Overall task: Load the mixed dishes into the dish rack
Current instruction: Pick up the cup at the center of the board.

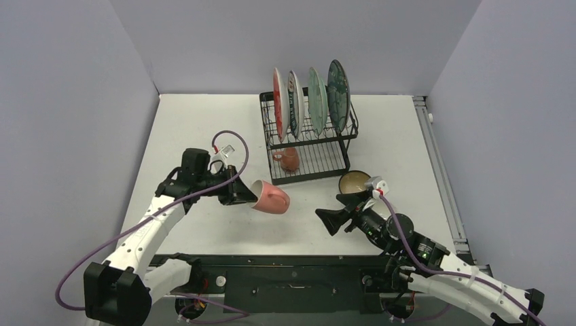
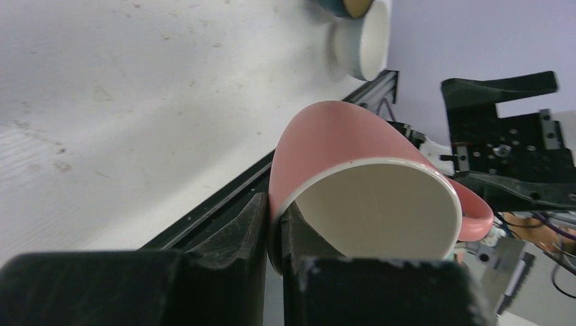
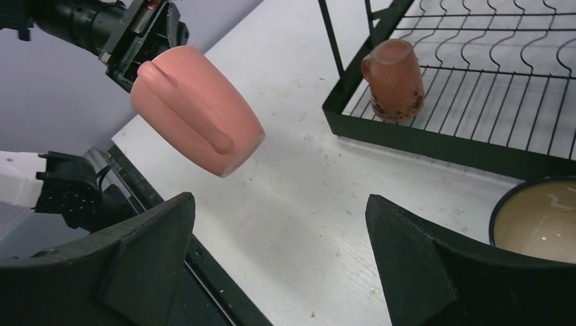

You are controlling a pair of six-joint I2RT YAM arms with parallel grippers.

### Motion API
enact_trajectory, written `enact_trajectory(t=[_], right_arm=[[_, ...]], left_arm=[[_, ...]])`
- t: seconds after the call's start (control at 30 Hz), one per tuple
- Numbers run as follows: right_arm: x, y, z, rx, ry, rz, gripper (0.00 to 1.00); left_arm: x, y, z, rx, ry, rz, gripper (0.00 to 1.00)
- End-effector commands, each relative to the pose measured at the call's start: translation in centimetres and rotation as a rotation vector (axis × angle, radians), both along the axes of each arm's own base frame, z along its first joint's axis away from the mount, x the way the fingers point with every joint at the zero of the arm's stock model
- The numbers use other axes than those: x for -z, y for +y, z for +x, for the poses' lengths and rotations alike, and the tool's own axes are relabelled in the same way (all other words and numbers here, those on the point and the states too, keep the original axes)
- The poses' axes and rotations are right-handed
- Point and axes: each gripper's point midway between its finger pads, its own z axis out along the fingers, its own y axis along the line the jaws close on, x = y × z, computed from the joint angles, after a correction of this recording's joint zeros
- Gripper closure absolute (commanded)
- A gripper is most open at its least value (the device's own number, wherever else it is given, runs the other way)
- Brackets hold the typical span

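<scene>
Pink mug (image 1: 272,197) sideways, base rightward, rim in left tool (image 1: 248,193).

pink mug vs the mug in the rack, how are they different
The pink mug is in the air, tipped sideways, its rim pinched in the left gripper; the reddish-brown mug stands on the grid tray of the dish rack, touched by nothing. The pink mug is plain; the reddish-brown mug is dark-speckled. Both have one handle.
</scene>
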Motion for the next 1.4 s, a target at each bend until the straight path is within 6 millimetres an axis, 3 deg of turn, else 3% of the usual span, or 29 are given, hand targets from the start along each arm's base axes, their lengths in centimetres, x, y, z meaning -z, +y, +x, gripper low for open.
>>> enact_trajectory(t=[0.0, 0.23, 0.43, 0.67, 1.13, 1.37], right_arm=[[-3.4, 1.7, -1.3, -0.123, -0.139, 0.099, 0.1], [-7.0, 2.9, -2.9, -0.237, -0.344, 0.177, 0.1], [-8.6, 3.9, -3.8, -0.297, -0.494, 0.194, 0.1], [-9.7, 4.8, -3.7, -0.302, -0.614, 0.141, 0.1], [-12.5, 6.7, -5.6, -0.387, -0.84, 0.016, 0.1], [-12.9, 8.3, -6.5, -0.432, -0.921, -0.046, 0.1]], left_arm=[[-6.4, -2.1, -1.0, 0.109, -0.079, -0.286, 1.0], [-8.7, -2.4, -2.2, 0.141, -0.034, -0.482, 1.0], [-10.0, -2.4, -3.1, 0.175, 0.006, -0.563, 1.0], [-10.6, -2.3, -4.2, 0.209, 0.04, -0.617, 1.0], [-11.9, -2.3, -5.6, 0.247, 0.019, -0.671, 1.0], [-12.6, -2.3, -6.4, 0.271, 0.011, -0.681, 1.0]])
